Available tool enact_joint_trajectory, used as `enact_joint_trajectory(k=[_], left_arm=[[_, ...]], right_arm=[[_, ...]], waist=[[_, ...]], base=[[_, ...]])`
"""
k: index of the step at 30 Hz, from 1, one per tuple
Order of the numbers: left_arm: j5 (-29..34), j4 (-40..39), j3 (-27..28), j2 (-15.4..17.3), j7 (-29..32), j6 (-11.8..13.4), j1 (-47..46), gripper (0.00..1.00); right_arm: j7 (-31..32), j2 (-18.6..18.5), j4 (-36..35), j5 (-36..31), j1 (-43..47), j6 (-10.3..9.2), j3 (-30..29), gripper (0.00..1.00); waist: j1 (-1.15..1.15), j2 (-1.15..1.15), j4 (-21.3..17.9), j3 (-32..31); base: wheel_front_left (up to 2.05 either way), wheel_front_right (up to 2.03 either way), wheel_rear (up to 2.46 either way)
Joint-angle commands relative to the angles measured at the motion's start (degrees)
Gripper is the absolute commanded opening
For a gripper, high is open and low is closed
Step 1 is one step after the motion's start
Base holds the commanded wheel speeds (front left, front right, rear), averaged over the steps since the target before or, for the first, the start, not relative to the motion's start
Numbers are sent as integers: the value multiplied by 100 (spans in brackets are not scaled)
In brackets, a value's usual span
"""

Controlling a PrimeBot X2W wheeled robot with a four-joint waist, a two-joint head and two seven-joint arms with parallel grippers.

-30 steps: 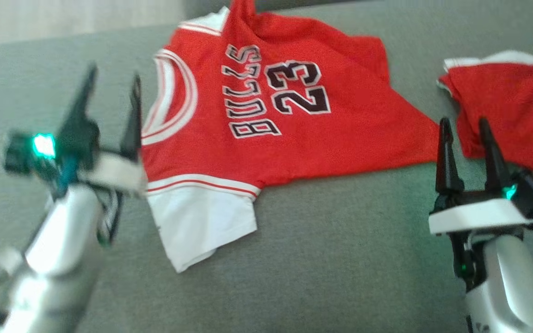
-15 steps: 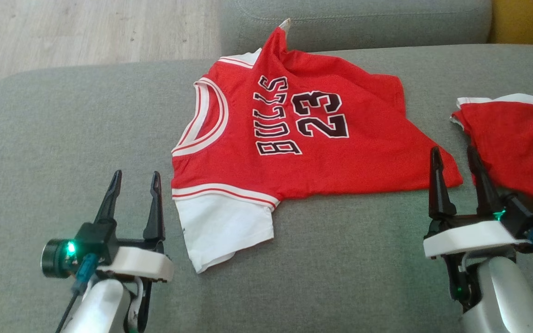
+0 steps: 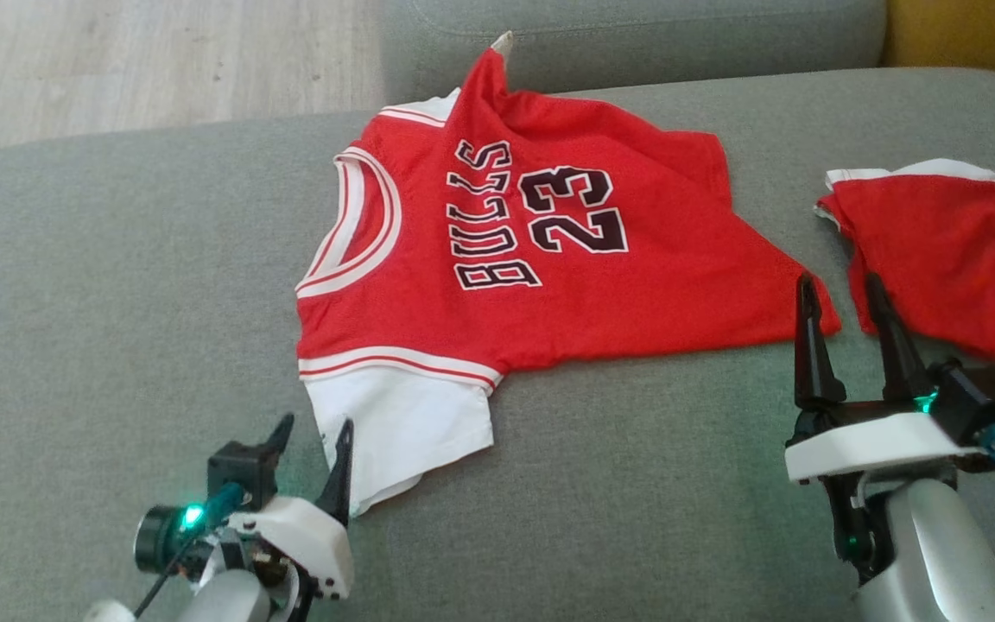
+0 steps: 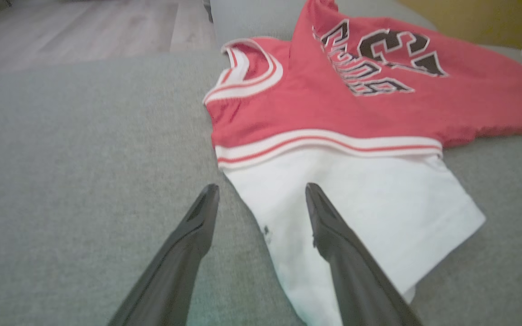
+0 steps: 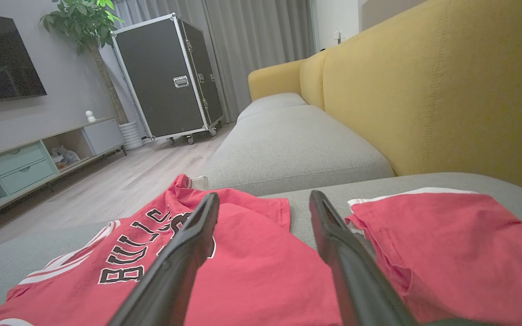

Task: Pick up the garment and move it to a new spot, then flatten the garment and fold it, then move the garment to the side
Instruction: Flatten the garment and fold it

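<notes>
Two red things sit on the grey sofa cushion (image 3: 117, 302), and the one I'm after is the jersey (image 3: 662, 259). It lies with its long axis left to right, collar toward my left, hem toward my right, print up and reading sideways from my head view. The white near sleeve (image 3: 402, 423) points back at me. The far shoulder is bunched into a peak against the next cushion (image 3: 636, 34), so that sleeve is mostly hidden. My left fingers (image 3: 341, 473) are spread apart, straddling the near sleeve's edge; can't tell if they touch it. My right fingers (image 3: 811, 354) are spread too, holding nothing, by the hem corner, between the jersey and the other red piece (image 3: 947, 259), which runs off my head view's right edge. A yellow backrest (image 5: 424, 90) is behind.
</notes>
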Motion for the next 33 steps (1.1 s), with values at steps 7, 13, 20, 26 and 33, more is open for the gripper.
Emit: enact_joint_trajectory(k=[7, 13, 20, 26, 33], left_arm=[[-162, 22, 103, 76, 923, 115, -115, 100], [-427, -62, -3, 53, 1484, -119, -31, 56], [-667, -470, 97, 78, 1463, -273, -14, 0], [-700, -928, 485, 151, 730, -116, -129, 0], [-632, -1339, 751, 198, -12, 11, -200, 0]], right_arm=[[-61, -16, -183, 108, -173, -4, 142, 100], [-61, -16, -186, 128, -203, -4, 131, 100], [-61, -16, -107, 80, -256, -4, 34, 100], [-61, -16, 183, -52, -310, -4, -128, 100], [80, -16, 1176, -304, -628, -4, -324, 100]], waist=[[0, 0, -173, 165], [0, 0, -255, 244], [0, 0, -296, 254], [0, 0, -280, 215], [0, 0, -227, 186]], base=[[0, 0, 0], [0, 0, 0], [0, 0, 0], [0, 0, 0], [0, 0, 0]])
